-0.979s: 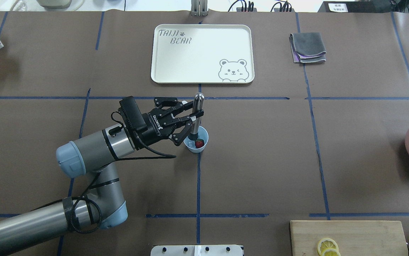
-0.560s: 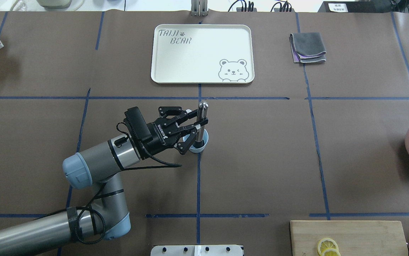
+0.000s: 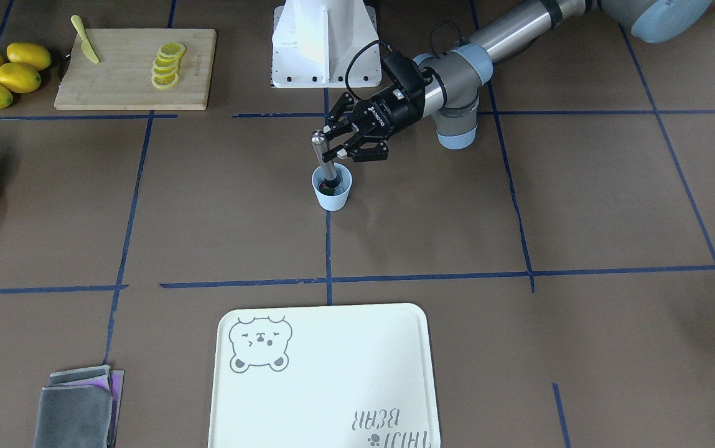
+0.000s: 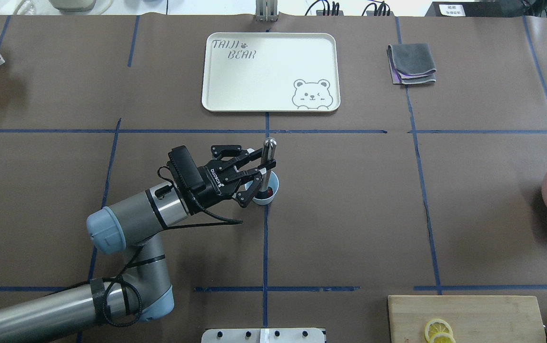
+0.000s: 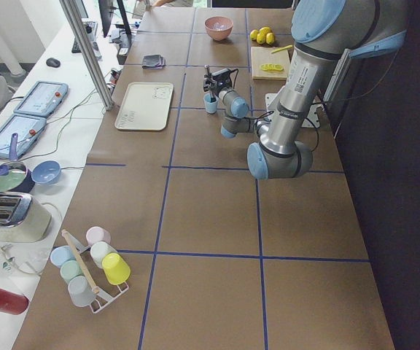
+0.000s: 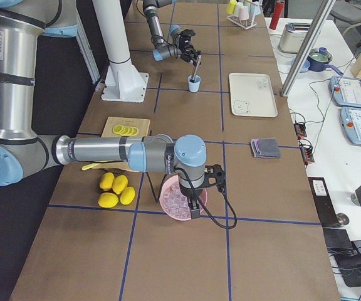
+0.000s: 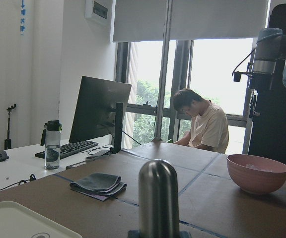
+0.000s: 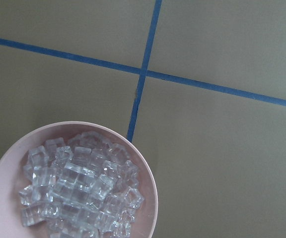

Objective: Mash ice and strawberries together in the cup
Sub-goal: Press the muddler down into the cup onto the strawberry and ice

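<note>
The left hand (image 4: 261,170) clamps a steel muddler (image 4: 266,157), whose foot stands in the light-blue cup (image 3: 332,195) just beneath that hand, on the strawberry (image 4: 268,194). The right hand (image 6: 196,207) is wide open.

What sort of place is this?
Likely a robotics lab staged for drink-making: a paper-covered table gridded with blue tape, a robot arm holding a muddler in a cup, with a person and monitor nearby.

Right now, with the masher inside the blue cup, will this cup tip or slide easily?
Probably light: the cup looks like small plastic, and nothing holds it. It tapers to a narrow base, so a sideways push from the masher in the left gripper could tip it. On the table it may also slide.
</note>
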